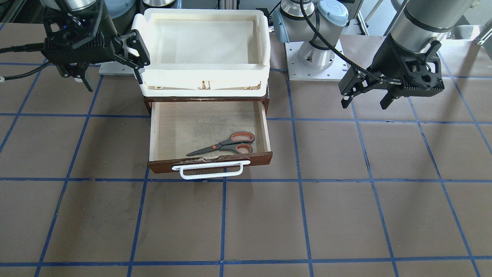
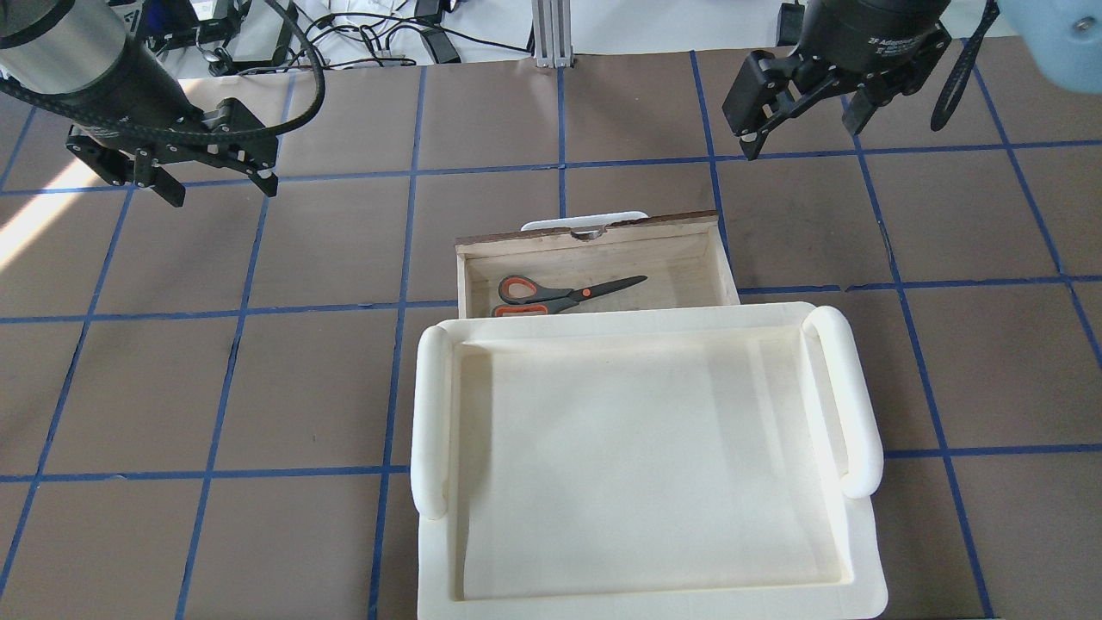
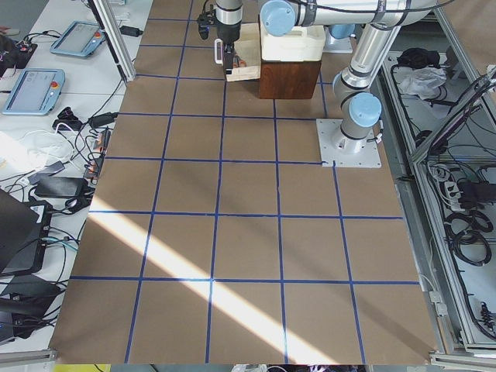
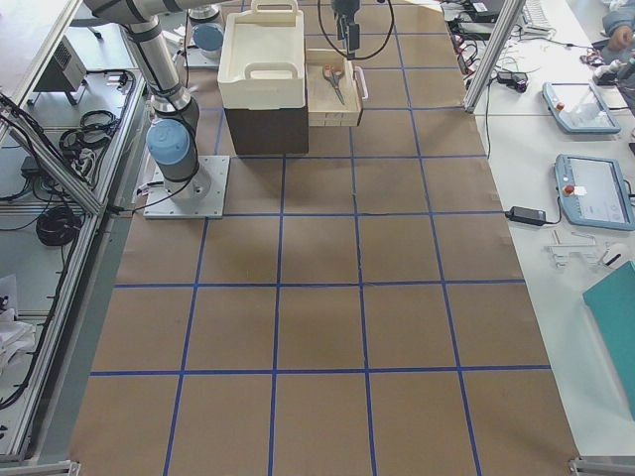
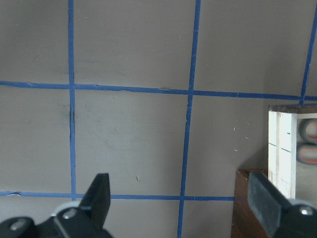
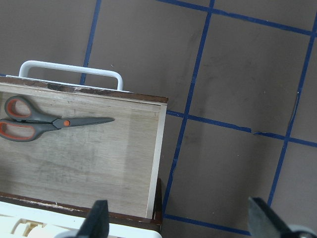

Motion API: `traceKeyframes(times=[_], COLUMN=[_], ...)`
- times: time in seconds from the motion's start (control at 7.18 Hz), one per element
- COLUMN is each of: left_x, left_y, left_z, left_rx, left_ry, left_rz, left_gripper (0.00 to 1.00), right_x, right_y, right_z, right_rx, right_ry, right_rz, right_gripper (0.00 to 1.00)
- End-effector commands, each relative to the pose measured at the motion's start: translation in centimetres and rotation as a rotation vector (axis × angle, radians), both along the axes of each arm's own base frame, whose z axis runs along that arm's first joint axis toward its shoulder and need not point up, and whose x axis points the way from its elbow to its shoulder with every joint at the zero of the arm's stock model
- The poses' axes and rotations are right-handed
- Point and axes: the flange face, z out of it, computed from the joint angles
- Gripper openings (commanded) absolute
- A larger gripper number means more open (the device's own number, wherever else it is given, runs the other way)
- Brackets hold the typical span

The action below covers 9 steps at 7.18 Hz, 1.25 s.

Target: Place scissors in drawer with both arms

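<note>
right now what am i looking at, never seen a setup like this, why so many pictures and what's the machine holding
It is a robot with two jointed arms at a brown table gridded with blue tape. Each arm ends in a black two-finger hand; the left hand and right hand are both open and hold nothing, hanging either side of the drawer. The six pictures show one moment: from across the table, from above behind the robot, from each table end, and from a camera on each wrist. That wooden drawer stands pulled open under a cream tray, and the scissors lie inside it by its white handle.
</note>
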Motion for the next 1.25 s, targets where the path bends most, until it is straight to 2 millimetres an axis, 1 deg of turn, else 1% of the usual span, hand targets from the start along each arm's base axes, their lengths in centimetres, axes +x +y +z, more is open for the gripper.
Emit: traceKeyframes(times=[0.0,0.14,0.28,0.42,0.7,1.11], left_x=[-0.41,-0.55,-0.54,-0.54,-0.58,-0.48], left_y=[1.19,1.73,1.68,1.63,1.9,1.74], left_z=[-0.55,-0.35,-0.47,-0.55,-0.21,-0.42], left_rx=[0.009,0.009,0.011,0.012,0.006,0.01], left_ry=[0.0,-0.002,-0.001,-0.001,-0.002,-0.001], left_rz=[-0.036,-0.039,-0.039,-0.039,-0.039,-0.039], left_gripper=[1.0,1.0,1.0,1.0,1.0,1.0], right_x=[0.0,0.0,-0.03,-0.05,-0.16,-0.16], right_y=[0.02,0.04,0.04,0.07,0.12,0.23], right_z=[0.02,0.01,-0.03,-0.06,0.02,0.18], right_rx=[-0.002,0.0,0.005,0.008,0.006,0.001], right_ry=[0.004,0.004,-0.007,-0.007,0.003,0.003], right_rz=[0.0,-0.003,-0.091,-0.115,-0.116,-0.106], right_gripper=[1.0,1.0,1.0,1.0,1.0,1.0])
